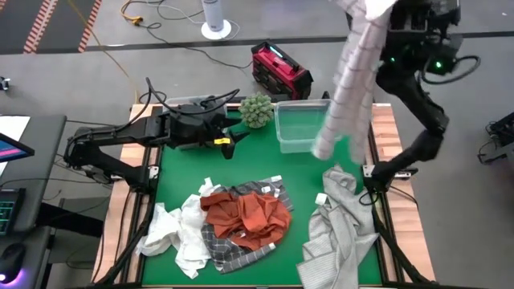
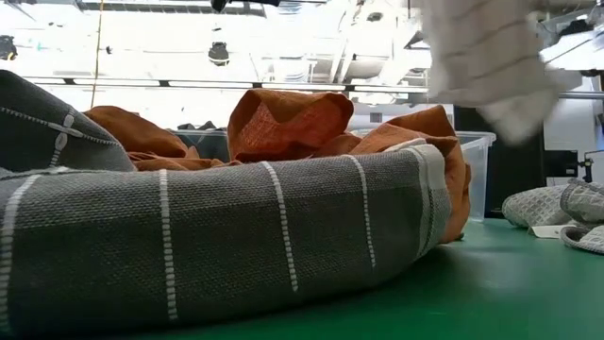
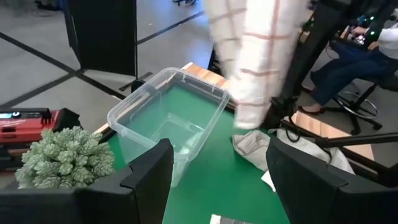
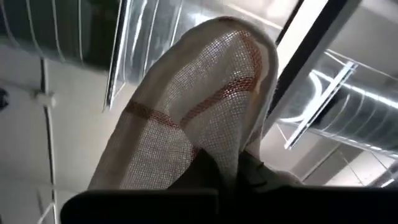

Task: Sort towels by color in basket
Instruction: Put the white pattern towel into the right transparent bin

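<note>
Grid towel: a white towel with thin reddish grid lines (image 1: 351, 76) hangs high above the table from the right gripper (image 1: 377, 10); its long axis runs down from the gripper, and in the high view its free end falls over the right edge of the clear bin (image 1: 301, 124).
Right gripper: raised well above the far right of the table, wrist camera turned toward the ceiling; in the right wrist view the fingers are pinched together on a fold of the grid towel (image 4: 199, 124).
Left gripper: the left gripper (image 1: 227, 143) is held raised at the far left of the table, beside the bin; in the left wrist view its two dark fingers (image 3: 146, 180) stand well apart with nothing between them.
Clear bin: an open plastic container at the far edge of the green table (image 1: 281, 177), with no towel lying inside it in the left wrist view.
Central pile: a rust-orange towel (image 1: 247, 217) lies crumpled on a dark grey plaid towel (image 1: 233, 250); a white towel (image 1: 181, 233) sprawls just to its left.
Light grey towel: the light grey towel (image 1: 337, 233) lies in a long heap along the near right edge, its long axis running far to near.
Open room: bare green surface lies between the bin and the central pile.
Plant: a small green plant (image 1: 256, 110) stands just left of the bin.
Writing: none can be read.
</note>
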